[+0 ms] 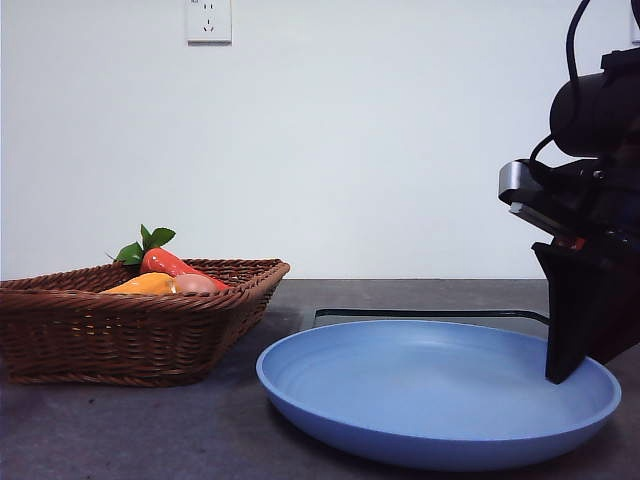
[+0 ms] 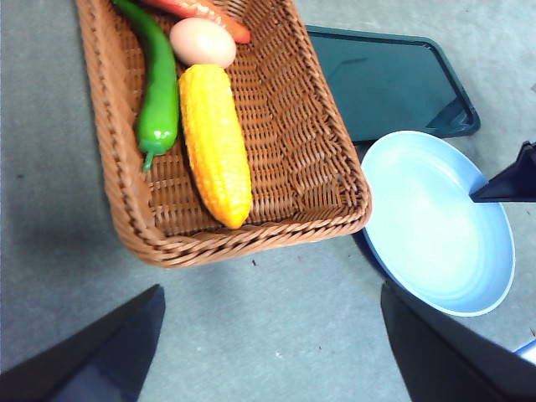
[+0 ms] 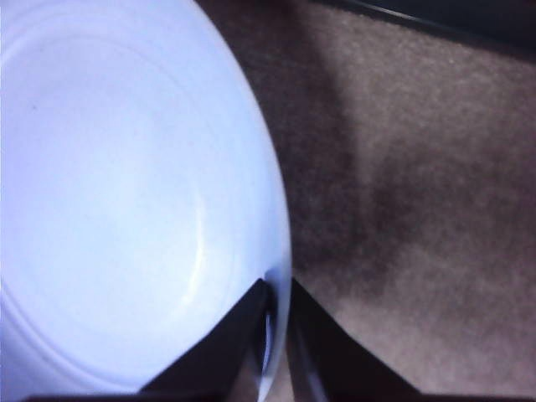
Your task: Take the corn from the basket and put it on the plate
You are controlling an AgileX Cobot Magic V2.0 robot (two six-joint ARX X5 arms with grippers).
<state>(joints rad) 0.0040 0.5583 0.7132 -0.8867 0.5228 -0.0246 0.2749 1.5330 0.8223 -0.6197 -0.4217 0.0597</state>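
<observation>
The corn (image 2: 215,142) lies lengthwise in the brown wicker basket (image 2: 310,126); in the front view only its orange-yellow top (image 1: 145,285) shows above the basket (image 1: 120,330) rim. The light-blue plate (image 1: 430,390) sits beside the basket with nothing on it. My right gripper (image 3: 275,289) is shut on the plate (image 3: 109,193) rim at the edge far from the basket, and it stands dark at the right of the front view (image 1: 558,372). My left gripper (image 2: 270,293) hangs open high above the table, near the basket's corner, holding nothing.
In the basket with the corn lie a green pepper (image 2: 159,92), a pinkish egg (image 2: 203,42) and a carrot (image 1: 170,263). A flat black tray (image 2: 385,79) sits behind the plate (image 2: 435,218). A white wall rises behind the table.
</observation>
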